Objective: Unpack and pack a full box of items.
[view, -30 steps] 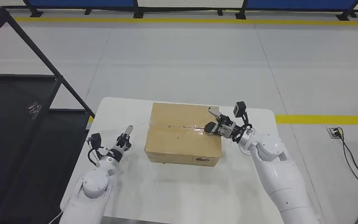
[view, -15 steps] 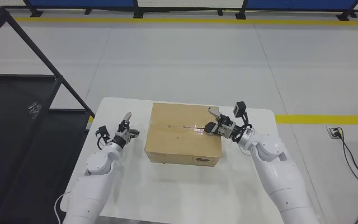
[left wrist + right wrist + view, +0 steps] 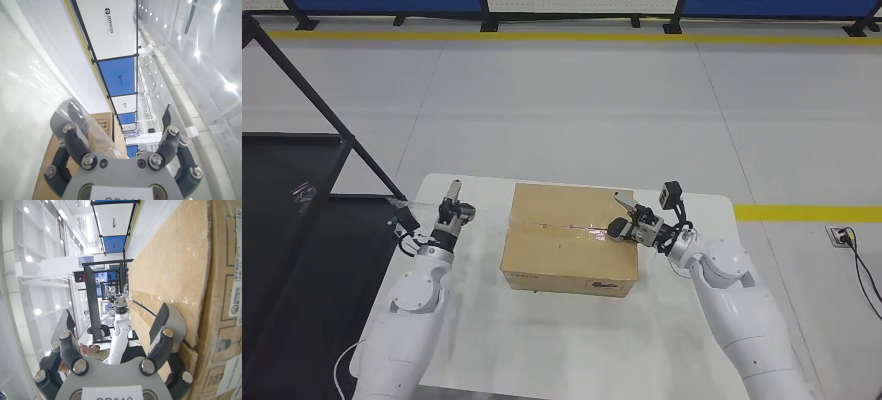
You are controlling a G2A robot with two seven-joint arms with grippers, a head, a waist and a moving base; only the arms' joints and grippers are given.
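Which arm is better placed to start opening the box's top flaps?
Right. Its open gripper is at the box's edge, one finger over the end of the top seam. The left gripper stands beside the box, apart from it.

- Cardboard box (image 3: 567, 235): plain brown, rectangular, sitting flat on my table (image 3: 542, 340), mid-width and toward the far edge.
- Closed. Two top flaps meet at a seam running side to side.
- Glossy clear tape along the seam, wrinkled and ragged, with a thin dark gap showing.
- Flap edge at the right end looks rough and frayed.
- Right end face carries white labels and printed handling symbols.
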